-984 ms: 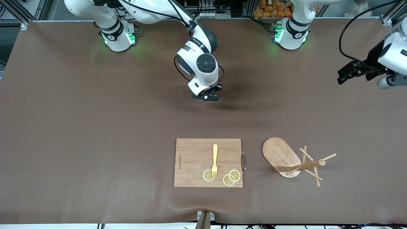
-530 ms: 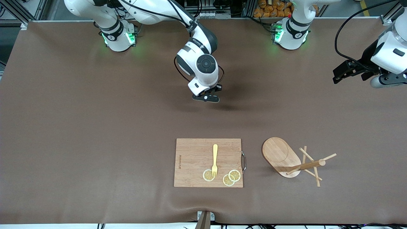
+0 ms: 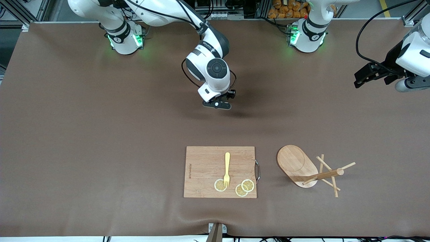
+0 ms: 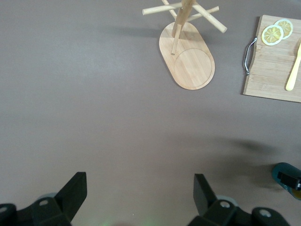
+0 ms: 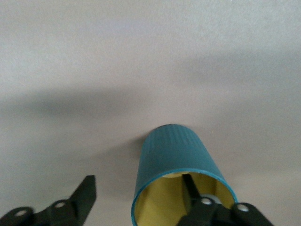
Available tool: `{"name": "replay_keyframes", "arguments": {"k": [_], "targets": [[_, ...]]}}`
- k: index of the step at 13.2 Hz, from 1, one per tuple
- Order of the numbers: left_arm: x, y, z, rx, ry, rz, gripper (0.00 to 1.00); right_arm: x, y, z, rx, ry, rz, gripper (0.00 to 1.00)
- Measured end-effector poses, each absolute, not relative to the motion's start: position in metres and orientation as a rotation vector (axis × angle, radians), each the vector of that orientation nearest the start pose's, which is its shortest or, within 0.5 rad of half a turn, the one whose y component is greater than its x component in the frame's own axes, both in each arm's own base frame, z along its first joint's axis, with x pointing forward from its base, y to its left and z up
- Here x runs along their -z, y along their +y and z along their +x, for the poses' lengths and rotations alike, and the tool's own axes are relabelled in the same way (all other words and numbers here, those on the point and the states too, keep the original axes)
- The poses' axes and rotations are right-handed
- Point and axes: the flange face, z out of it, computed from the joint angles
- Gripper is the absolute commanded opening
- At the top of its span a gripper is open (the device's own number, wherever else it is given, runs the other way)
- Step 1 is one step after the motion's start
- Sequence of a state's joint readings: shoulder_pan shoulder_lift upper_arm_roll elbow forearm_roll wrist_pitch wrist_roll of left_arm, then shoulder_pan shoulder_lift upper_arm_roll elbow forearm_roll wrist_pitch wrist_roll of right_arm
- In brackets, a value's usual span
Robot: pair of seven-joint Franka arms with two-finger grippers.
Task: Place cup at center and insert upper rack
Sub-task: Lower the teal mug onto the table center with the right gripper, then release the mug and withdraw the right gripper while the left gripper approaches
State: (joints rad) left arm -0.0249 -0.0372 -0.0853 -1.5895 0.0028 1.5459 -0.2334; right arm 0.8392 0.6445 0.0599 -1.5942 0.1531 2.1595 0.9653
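Now the right claw (image 3: 217, 105) hangs low over the middle of the table (image 3: 84, 134), its fingers spread astride the rim of the cup (image 5: 176, 169), one finger inside the yellowish hollow and one outside, neither pressing the wall that I can see. Well apart, the left claw (image 3: 364, 76) waits spread wide in the air over the table edge at the left arm's end. Toward the table's camera-side edge the upper rack (image 3: 304, 168) stands on its oval base just beside a cutting board (image 3: 205, 168) carrying a yellow fork (image 3: 227, 169) and lemon slices (image 3: 244, 187).
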Motion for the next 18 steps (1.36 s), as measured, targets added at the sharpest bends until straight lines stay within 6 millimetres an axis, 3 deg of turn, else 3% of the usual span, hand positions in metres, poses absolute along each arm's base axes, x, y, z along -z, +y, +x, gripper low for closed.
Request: {"name": "replay_keyframes", "arguments": {"k": [4,7,9,11,13,16,18], "targets": [[-0.637,-0.060,0.536,0.002,-0.194,-3.129,1.00,-0.272,0.531,0.449,-0.256,0.298,-3.066,0.93],[-0.648,-0.063,0.530,0.035,-0.214,-3.130,1.00,-0.275,0.530,0.451,-0.259,0.303,-3.065,0.93],[-0.655,-0.074,0.526,0.055,-0.277,-3.126,1.00,-0.275,0.528,0.451,-0.285,0.307,-3.078,0.95],[-0.664,-0.091,0.519,0.072,-0.318,-3.123,1.00,-0.293,0.513,0.468,-0.307,0.288,-3.087,1.00],[-0.667,-0.100,0.513,0.066,-0.323,-3.120,1.00,-0.337,0.470,0.506,-0.295,0.203,-3.071,1.00],[-0.671,-0.121,0.504,0.061,-0.343,-3.113,1.00,-0.410,0.369,0.562,-0.274,0.129,-3.044,1.00],[-0.677,-0.151,0.495,0.099,-0.424,-3.083,1.00,-0.442,0.307,0.584,-0.269,0.108,-3.032,1.00]]}}
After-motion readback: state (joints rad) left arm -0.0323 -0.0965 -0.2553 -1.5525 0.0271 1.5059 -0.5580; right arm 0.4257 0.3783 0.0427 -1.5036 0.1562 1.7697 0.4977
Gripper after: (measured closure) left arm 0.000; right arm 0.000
